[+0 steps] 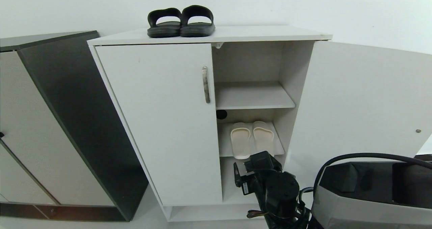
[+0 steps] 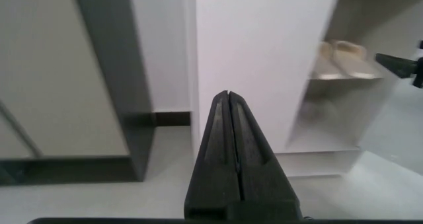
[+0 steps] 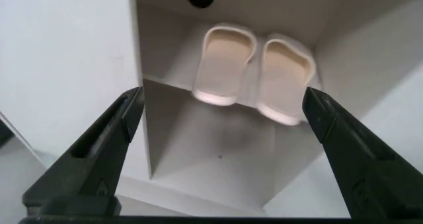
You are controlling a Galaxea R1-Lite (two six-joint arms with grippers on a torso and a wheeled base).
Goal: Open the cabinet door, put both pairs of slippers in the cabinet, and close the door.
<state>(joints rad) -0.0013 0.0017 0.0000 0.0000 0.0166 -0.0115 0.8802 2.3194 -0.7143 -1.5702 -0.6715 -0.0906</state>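
Dark cabinet [image 1: 67,121]: stands at the far left, just beside the white cabinet [image 1: 297,33].
Left gripper [image 2: 229,112]: held low and pointed at the white cabinet's closed left door [image 1: 158,121]. Its fingers are pressed together with nothing between them.
Black slippers [image 1: 181,21]: a pair side by side on top of the white cabinet, above the closed door.
Handle [image 1: 206,84]: upright on the closed door's right edge.
Cream slippers [image 1: 252,137]: a pair side by side on the lower shelf [image 1: 224,148] of the open compartment, their near ends at its front edge.
Right gripper [image 3: 223,95]: low in front of the open compartment, aimed in at the cream slippers but apart from them. Its fingers [image 3: 106,138] are spread wide and hold nothing.
Right door [image 1: 364,100]: swung fully open.
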